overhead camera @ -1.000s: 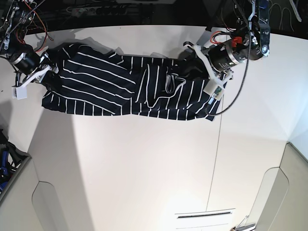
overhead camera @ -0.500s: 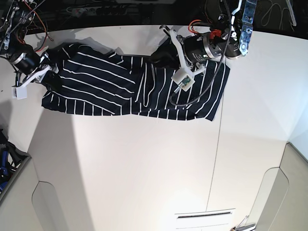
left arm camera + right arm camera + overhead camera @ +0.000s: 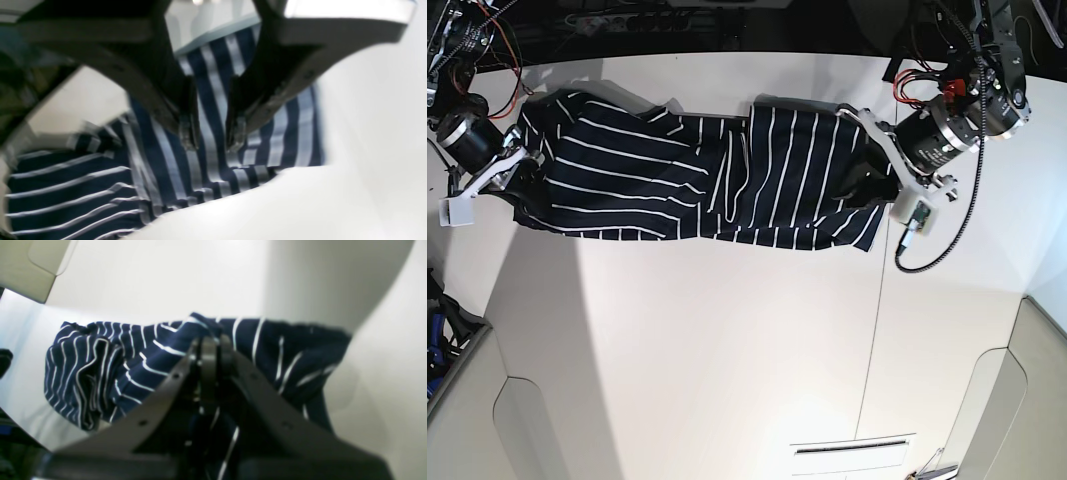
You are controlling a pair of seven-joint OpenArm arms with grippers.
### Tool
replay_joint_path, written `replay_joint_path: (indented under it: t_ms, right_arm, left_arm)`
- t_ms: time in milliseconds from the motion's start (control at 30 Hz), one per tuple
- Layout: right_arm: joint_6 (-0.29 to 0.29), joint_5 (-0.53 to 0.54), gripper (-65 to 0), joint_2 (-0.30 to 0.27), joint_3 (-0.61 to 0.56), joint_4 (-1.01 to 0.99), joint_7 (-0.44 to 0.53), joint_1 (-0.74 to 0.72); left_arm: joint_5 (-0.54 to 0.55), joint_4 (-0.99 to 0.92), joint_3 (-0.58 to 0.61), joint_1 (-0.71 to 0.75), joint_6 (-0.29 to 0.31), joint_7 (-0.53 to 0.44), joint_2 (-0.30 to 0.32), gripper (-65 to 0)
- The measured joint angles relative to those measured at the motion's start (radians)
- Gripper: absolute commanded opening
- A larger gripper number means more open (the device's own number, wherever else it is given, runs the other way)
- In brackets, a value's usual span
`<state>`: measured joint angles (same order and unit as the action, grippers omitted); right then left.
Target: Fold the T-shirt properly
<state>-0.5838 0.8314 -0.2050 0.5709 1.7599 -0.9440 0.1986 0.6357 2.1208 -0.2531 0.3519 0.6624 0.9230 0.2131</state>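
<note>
The T-shirt (image 3: 687, 175), dark navy with thin white stripes, lies stretched sideways across the far part of the white table (image 3: 727, 350). My left gripper (image 3: 859, 188) hovers over the shirt's right end. In the left wrist view its fingertips (image 3: 188, 135) stand a little apart with nothing between them, and the striped cloth (image 3: 213, 100) shows below. My right gripper (image 3: 527, 165) is at the shirt's left edge. In the right wrist view it (image 3: 208, 343) is shut on a bunched fold of the shirt (image 3: 133, 366).
Cables and electronics (image 3: 657, 20) line the table's back edge. A small camera module (image 3: 917, 222) is mounted on the left gripper, with a cable looping from it. Grey panels stand at the lower left (image 3: 457, 400) and lower right (image 3: 1027, 400). A slot (image 3: 852, 447) is in the table's front.
My left arm swung from over the shirt's middle back to the right end. The shirt's right part now lies spread flatter. My right gripper shifted slightly lower left, still on the cloth.
</note>
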Motion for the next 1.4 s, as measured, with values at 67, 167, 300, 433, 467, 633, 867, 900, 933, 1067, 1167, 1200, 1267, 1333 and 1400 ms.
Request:
replay_joint_path:
  t_ms: [67, 167, 300, 433, 467, 633, 867, 900, 933, 1067, 1167, 1200, 1267, 1333, 1400]
  right_arm:
    - [0.000, -0.030, -65.0, 0.000, 0.000, 0.007, 0.000, -0.002]
    - [0.000, -0.089, -65.0, 0.000, 0.000, 0.006, -0.003, 0.001]
    - [0.004, -0.147, -58.6, 0.000, 0.000, 0.005, -0.003, 0.001]
    - [0.007, -0.204, -21.6, 0.000, 0.000, 0.003, 0.002, 0.001]
    - [0.007, -0.224, -18.7, 0.000, 0.000, 0.001, 0.005, 0.001]
    - [0.016, -0.257, -19.0, 0.000, 0.000, 0.001, 0.029, 0.001]
    - [0.029, -0.278, -19.0, 0.000, 0.000, -0.082, 0.077, 0.000]
    - [0.029, -0.279, -19.0, 0.000, 0.000, -0.109, 0.088, 0.001]
    - [0.030, -0.278, -19.0, 0.000, 0.000, -0.140, 0.105, 0.001]
    - [0.023, -0.282, -19.0, 0.000, -0.003, -0.205, 0.114, 0.001]
    - [0.018, -0.272, -19.0, 0.000, -0.005, -0.231, 0.134, -0.001]
    - [0.018, -0.267, -19.2, 0.000, -0.005, -0.239, 0.137, -0.003]
    - [0.017, -0.243, -19.3, 0.000, -0.005, -0.253, 0.146, -0.003]
    - [0.014, -0.219, -19.6, 0.000, -0.005, -0.260, 0.147, -0.003]
    - [0.014, -0.208, -23.2, 0.000, -0.005, -0.264, 0.147, -0.003]
  left_arm:
    - [0.000, 0.000, -0.034, 0.000, -0.004, 0.000, 0.000, -50.6]
    - [0.000, 0.000, -0.049, 0.001, -0.026, 0.001, 0.004, -50.6]
    - [0.009, 0.000, -0.049, 0.003, -0.026, 0.000, 0.017, -50.6]
    - [0.042, 0.000, -0.049, 0.003, -0.026, 0.000, 0.016, -50.6]
    - [0.045, 0.000, -0.049, 0.003, -0.026, 0.000, 0.016, -50.6]
    - [0.045, 0.000, -0.049, 0.003, -0.026, 0.003, 0.016, -50.5]
    - [0.045, 0.000, -0.049, 0.003, -0.026, 0.020, 0.017, -50.4]
    - [0.045, 0.000, -0.049, 0.003, -0.026, 0.020, 0.017, -50.4]
    - [0.045, 0.000, -0.049, 0.003, -0.026, 0.020, 0.017, -50.4]
    - [0.046, 0.000, -0.049, 0.003, -0.026, 0.019, 0.016, -50.4]
    - [0.050, 0.000, -0.049, 0.003, -0.026, 0.020, 0.016, -50.4]
    - [0.052, 0.000, -0.049, 0.003, -0.026, 0.019, 0.017, -50.4]
    - [0.055, 0.000, -0.049, 0.003, -0.026, 0.020, 0.017, -50.4]
    - [0.065, 0.000, -0.049, 0.003, -0.026, 0.019, 0.016, -50.4]
    - [0.069, 0.000, -0.049, 0.003, -0.027, 0.020, 0.016, -50.4]
